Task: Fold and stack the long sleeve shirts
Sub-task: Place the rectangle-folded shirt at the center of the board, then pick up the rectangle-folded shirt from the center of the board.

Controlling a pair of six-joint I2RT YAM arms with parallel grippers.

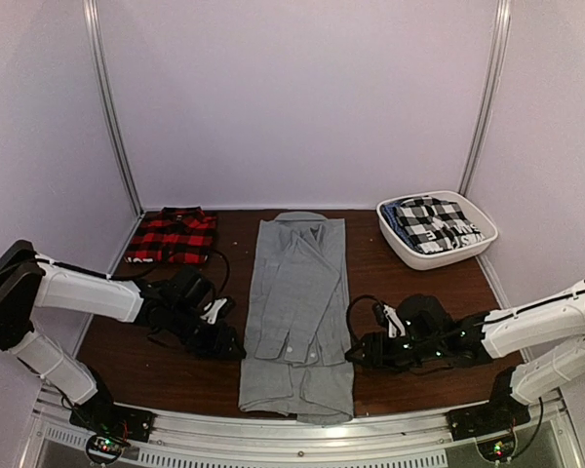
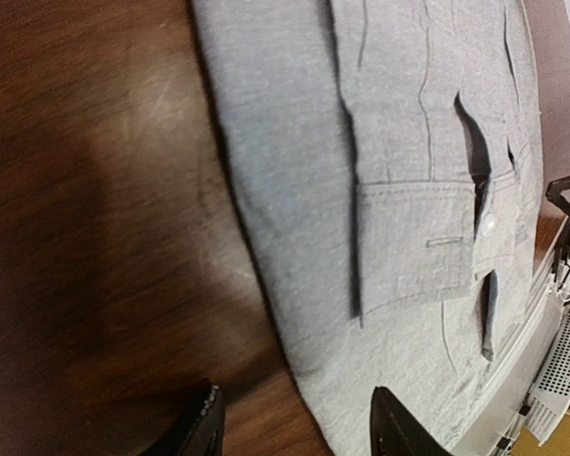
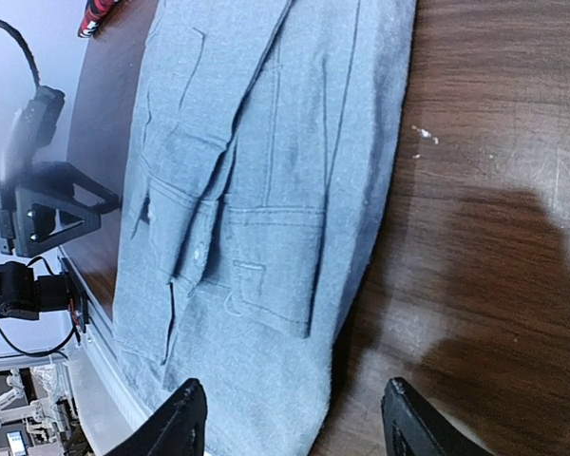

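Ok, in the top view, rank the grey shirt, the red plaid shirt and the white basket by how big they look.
1. grey shirt: spread flat, by far the largest.
2. basket.
3. plaid shirt: folded, somewhat smaller than the basket. Both lie at the far side, so nearness hardly skews it.

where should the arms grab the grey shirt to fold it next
Judging by its pose, the side edges, about a third of the way up from the hem: left gripper from the left, right gripper from the right. The grey shirt lies flat, sleeves folded in, hem nearest both arms.
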